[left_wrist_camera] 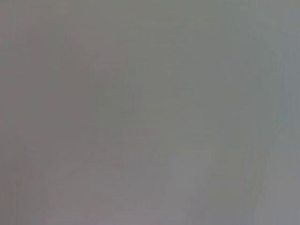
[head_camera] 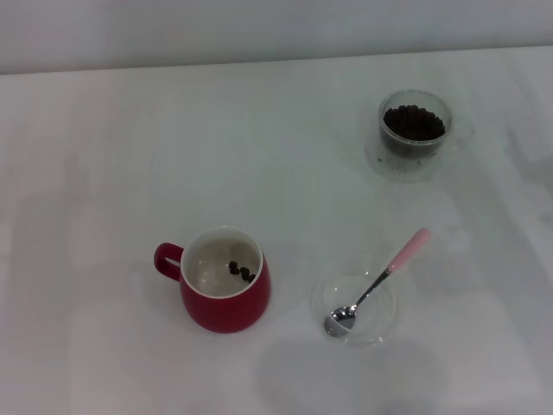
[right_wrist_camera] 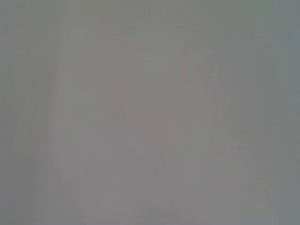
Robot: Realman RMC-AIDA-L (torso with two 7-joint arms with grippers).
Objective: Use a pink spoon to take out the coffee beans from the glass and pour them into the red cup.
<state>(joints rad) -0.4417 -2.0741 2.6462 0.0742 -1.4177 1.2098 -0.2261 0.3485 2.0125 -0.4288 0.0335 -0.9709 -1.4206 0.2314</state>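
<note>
Neither of my grippers shows in the head view, and both wrist views give only a flat grey blur, so I cannot tell whether my fingers are spread or pressed together on either side.

On the white worktop (head_camera: 104, 156), the red cup (head_camera: 226, 298) stands upright toward the near edge, a little left of the middle, with its loop handle pointing to the left edge. A few coffee beans (head_camera: 241, 272) lie on its white inside.

To the right of the cup, also near the front edge and clearly apart from it, sits a shallow clear dish (head_camera: 378, 322). The pink spoon (head_camera: 377, 283) rests in it: the metal bowl lies inside the dish, and the neck leans over the dish's far rim, so the pale pink handle sticks out toward the far right corner. Nothing holds the spoon.

The glass (head_camera: 415, 134) stands upright well behind the dish, toward the far right corner of the worktop. It holds a dark heap of beans that fills much of its inside. It is well apart from both the cup and the dish.
</note>
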